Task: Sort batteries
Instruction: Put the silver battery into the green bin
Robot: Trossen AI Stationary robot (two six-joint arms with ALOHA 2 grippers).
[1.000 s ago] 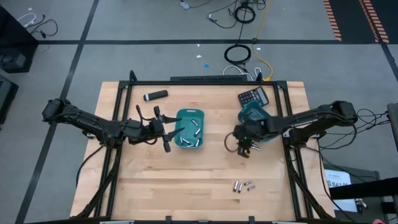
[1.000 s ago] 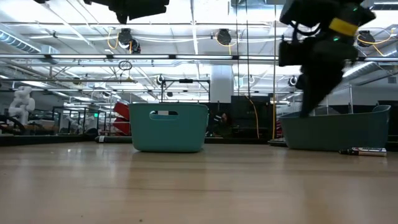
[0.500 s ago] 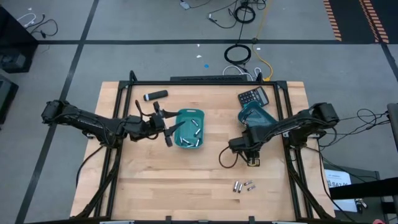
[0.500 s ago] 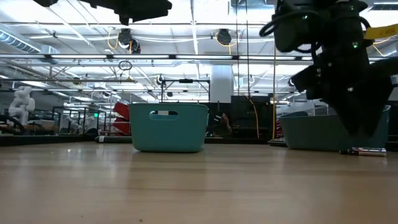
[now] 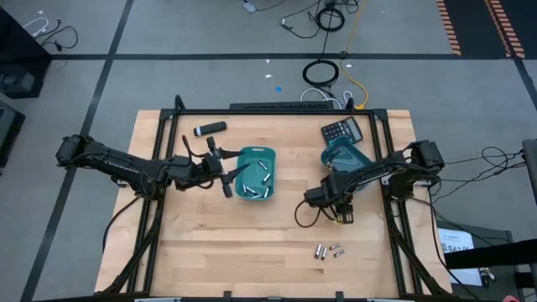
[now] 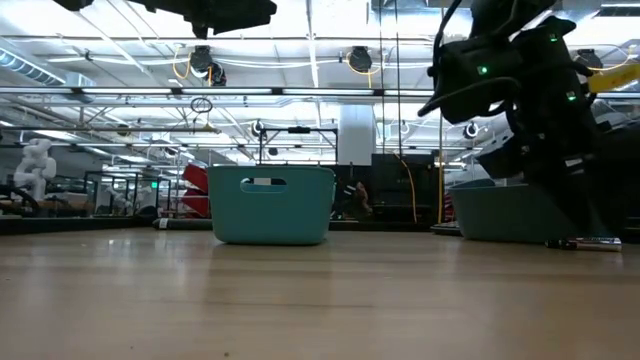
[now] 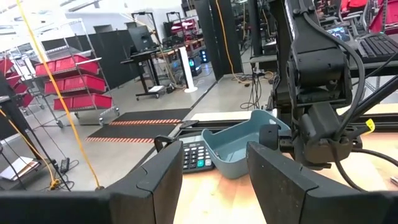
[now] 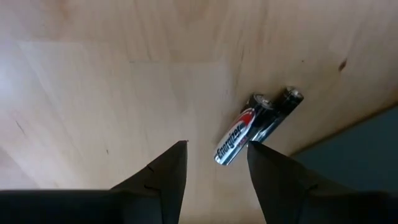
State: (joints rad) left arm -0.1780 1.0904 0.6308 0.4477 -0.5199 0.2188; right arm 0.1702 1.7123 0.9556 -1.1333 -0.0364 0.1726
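We see the right gripper [image 5: 342, 216] hanging over bare wood, fingers [image 8: 158, 180] parted with nothing between them. Just ahead lie two small dark cylindrical batteries [image 8: 257, 125] side by side well inside the wooden table's [image 5: 277, 243] edge. More silvery cells [image 5: 257, 179] lie in the teal plastic bin [image 5: 268, 154]. The left gripper [image 5: 225, 172] waits open and empty beside that bin. Its fingers hide part of a second teal bin [image 7: 239, 142].

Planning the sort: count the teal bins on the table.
2. One bin stands mid-table and holds batteries; the other bin is at the right, next to the calculator. None seems hidden.
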